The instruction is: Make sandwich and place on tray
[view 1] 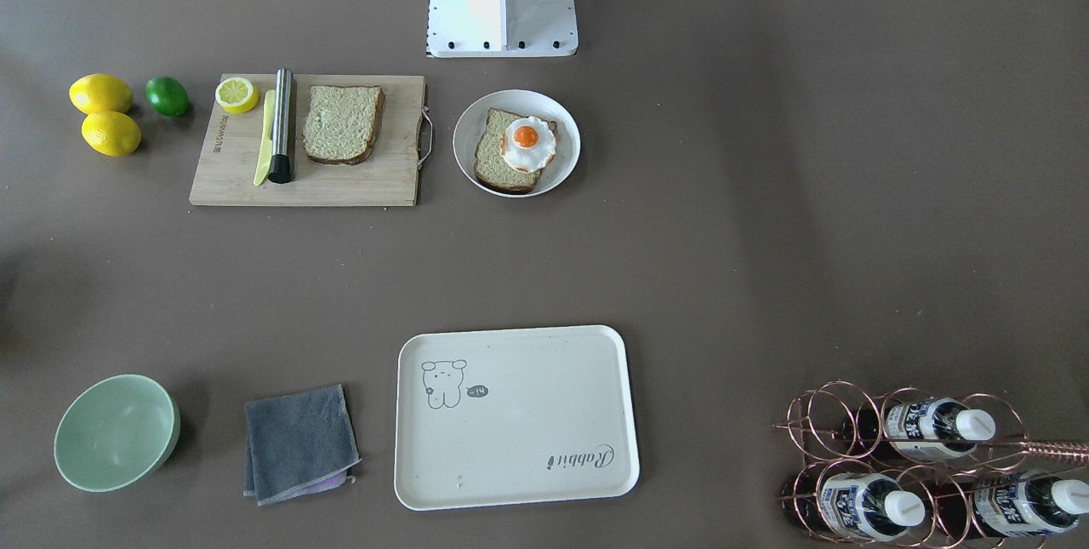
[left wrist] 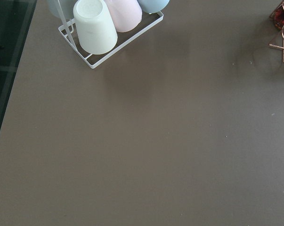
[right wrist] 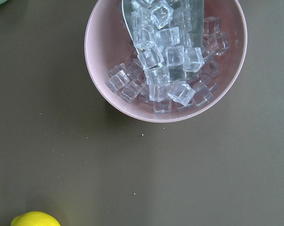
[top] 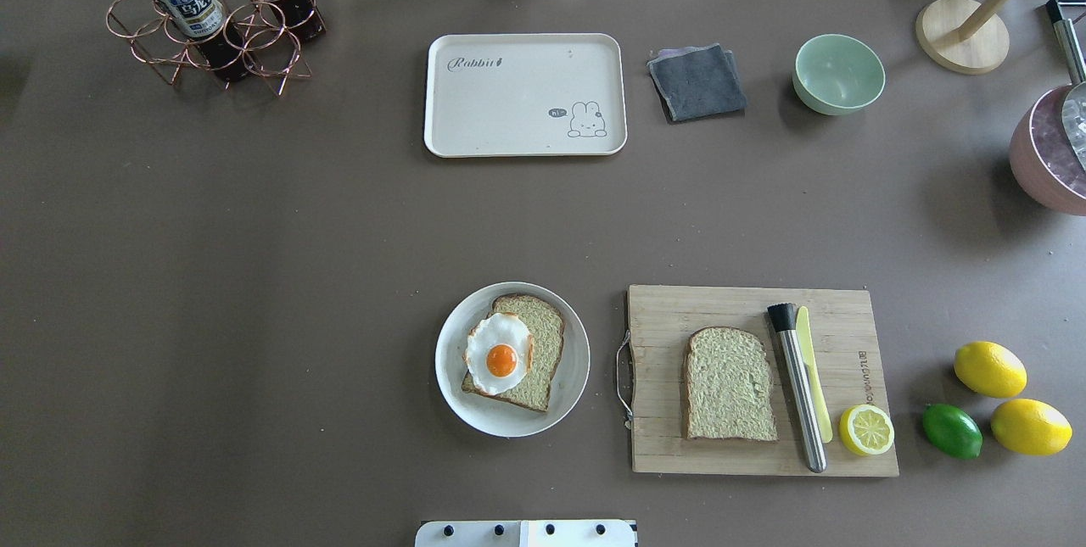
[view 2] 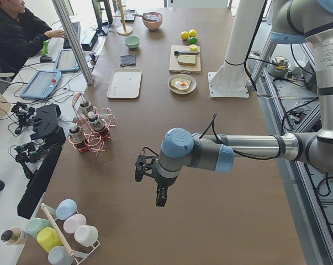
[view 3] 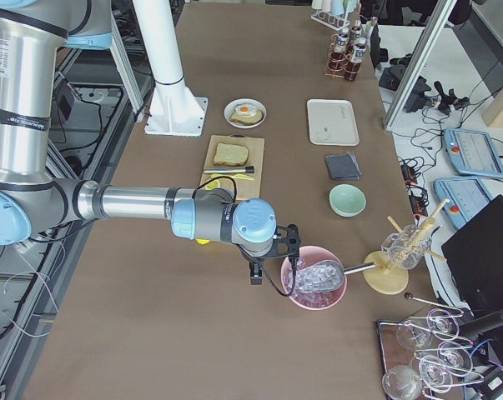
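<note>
One bread slice (top: pixel 730 383) lies flat on the wooden cutting board (top: pixel 670 445). The other bread slice (top: pixel 545 343) lies on the round white plate (top: pixel 512 424) with the fried egg (top: pixel 501 354) on top of it. The cream tray (top: pixel 524 94) is bare, on the far side of the table. My left gripper (view 2: pixel 149 185) hangs over bare table far to the left, near a cup rack. My right gripper (view 3: pixel 272 262) hangs far to the right beside a pink ice bowl. Both show only in the side views, so I cannot tell whether they are open or shut.
The board also holds a steel muddler (top: pixel 797 386), a yellow knife (top: pixel 813 373) and a lemon half (top: pixel 866 429). Two lemons (top: pixel 989 369) and a lime (top: pixel 952 431) lie to its right. A grey cloth (top: pixel 696 81), green bowl (top: pixel 838 73), bottle rack (top: pixel 212 17) and pink ice bowl (right wrist: pixel 165 61) stand around.
</note>
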Robot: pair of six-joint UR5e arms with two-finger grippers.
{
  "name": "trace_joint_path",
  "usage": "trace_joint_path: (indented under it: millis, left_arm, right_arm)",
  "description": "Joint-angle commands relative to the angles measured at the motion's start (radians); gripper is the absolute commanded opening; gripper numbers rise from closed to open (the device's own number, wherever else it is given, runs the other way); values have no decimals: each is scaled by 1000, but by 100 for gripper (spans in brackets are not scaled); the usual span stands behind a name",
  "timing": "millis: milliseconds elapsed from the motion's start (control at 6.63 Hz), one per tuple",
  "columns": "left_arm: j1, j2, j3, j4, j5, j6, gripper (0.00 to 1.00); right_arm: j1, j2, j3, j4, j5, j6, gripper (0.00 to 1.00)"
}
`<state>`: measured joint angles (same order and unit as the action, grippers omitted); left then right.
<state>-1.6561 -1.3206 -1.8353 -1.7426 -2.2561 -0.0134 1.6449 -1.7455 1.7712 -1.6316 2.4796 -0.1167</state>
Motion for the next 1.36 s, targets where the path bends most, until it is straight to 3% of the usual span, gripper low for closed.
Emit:
trace_joint_path:
  millis: [0,452,754,1206]
  left_arm:
    - [153,-46,4,0,41,-7,98]
    - [168,-83,-2,-2,27,-77,98]
    - [161,-84,13,-3,-55,-86,98]
    - [160,-92,68,-20,-46,-79,98]
  right_arm:
    - [3,9,2,1,-53,69,100]
    - [-4,41,10,1,-48,177,100]
    - [-5,43,30,1,-47,192,100]
    - [-17,49,30,1,-48,190,100]
